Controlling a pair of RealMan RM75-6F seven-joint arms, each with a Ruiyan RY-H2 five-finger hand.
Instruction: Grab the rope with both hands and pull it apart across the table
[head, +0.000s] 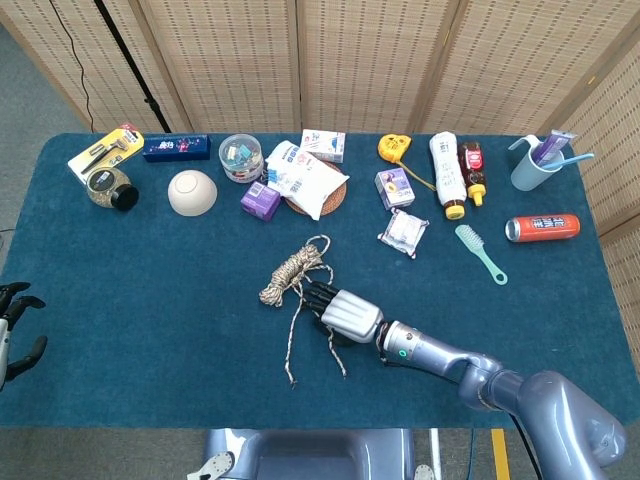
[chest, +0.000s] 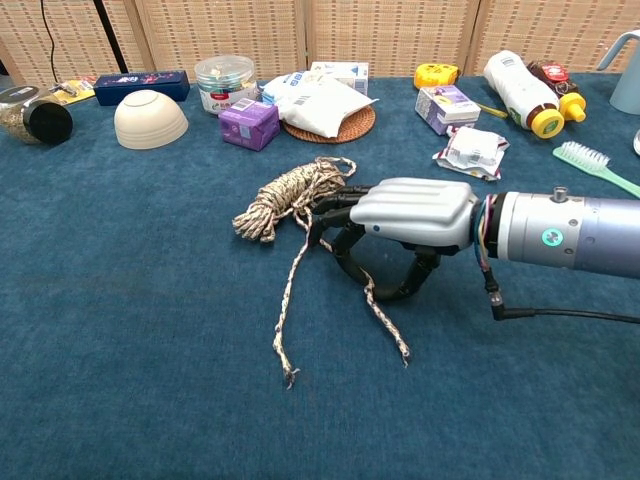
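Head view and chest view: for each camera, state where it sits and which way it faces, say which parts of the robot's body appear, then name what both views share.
Head view: sits high, looks steeply down on the whole blue table; shows the right hand with its arm, the left hand at the left edge, and the robot's base at the bottom edge.
Chest view: sits low at the near edge, faces across the table toward the screens; shows only the right hand and forearm.
Shared: the rope under the right hand's fingers, the bowl, the purple box.

left robot hand (head: 15, 330) cut off at edge, grasp unclear
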